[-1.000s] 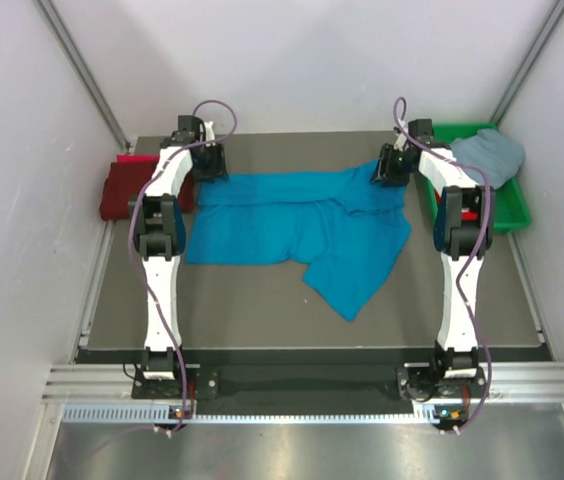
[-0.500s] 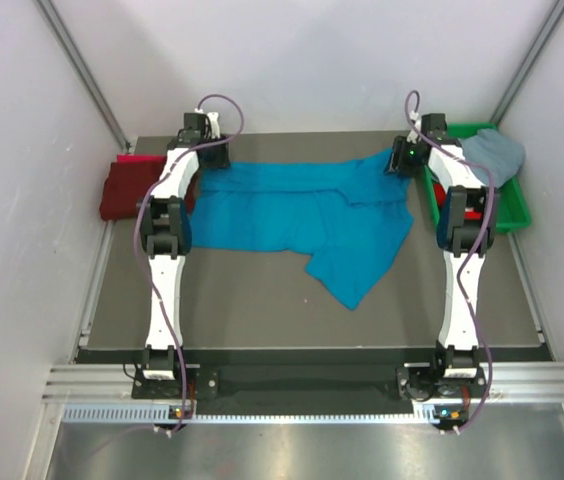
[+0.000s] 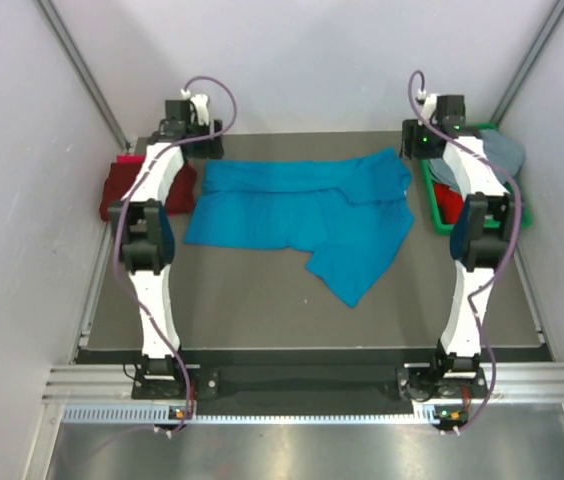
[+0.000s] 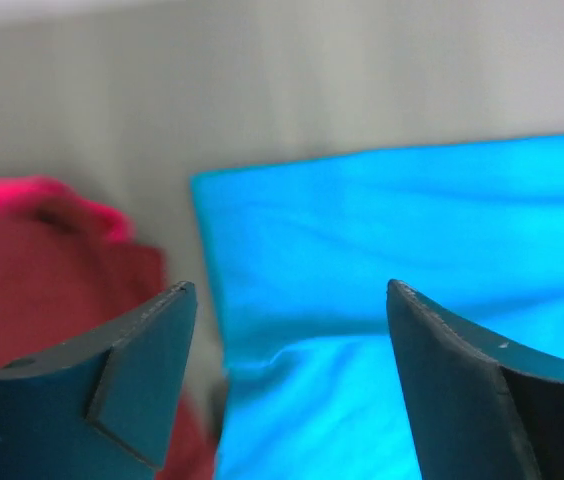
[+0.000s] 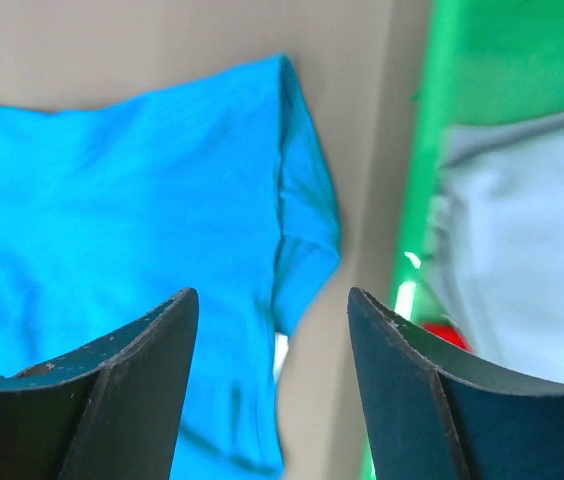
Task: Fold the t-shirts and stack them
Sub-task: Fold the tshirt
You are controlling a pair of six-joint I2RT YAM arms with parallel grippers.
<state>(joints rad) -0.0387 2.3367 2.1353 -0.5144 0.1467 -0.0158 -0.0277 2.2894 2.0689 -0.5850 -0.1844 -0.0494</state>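
Turquoise t-shirt [image 3: 292,205]: spread flat, partly folded. Left gripper [image 4: 290,290], right gripper [image 5: 270,295]: wide, empty, above its far corners. Next, likely: grasp near-right flap, fold.

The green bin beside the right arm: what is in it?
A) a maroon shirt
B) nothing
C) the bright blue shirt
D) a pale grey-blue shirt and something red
D: a pale grey-blue shirt lies in the green bin with red cloth showing at its edge; the bright blue shirt is spread on the table.
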